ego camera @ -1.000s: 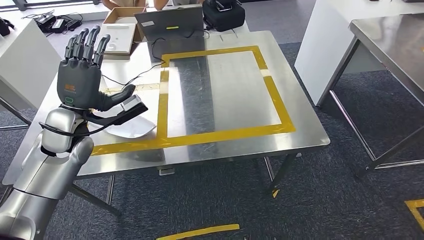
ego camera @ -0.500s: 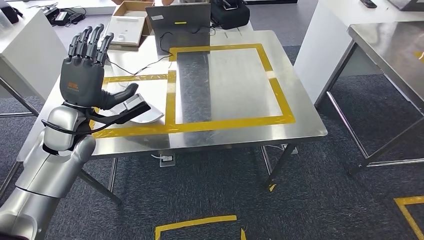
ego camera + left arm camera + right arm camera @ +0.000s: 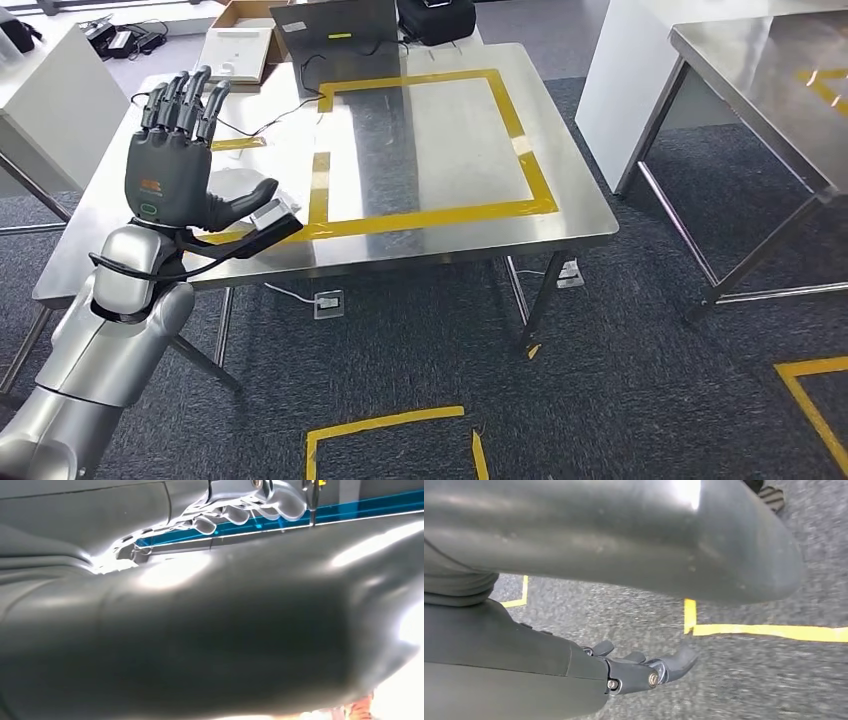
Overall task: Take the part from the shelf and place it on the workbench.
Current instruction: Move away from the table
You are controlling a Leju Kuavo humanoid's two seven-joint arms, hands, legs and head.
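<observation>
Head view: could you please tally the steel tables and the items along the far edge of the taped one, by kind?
Steel tables: 2, the taped workbench and the right-hand table
Laptop: 1
Cardboard box: 1
Black bag: 1
Total: 5

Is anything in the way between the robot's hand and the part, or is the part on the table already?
Nothing visible is in the way. The pale part seems to lie on the steel workbench just behind the raised left hand, which holds nothing, fingers spread. The hand's thumb hides most of the part.
</observation>
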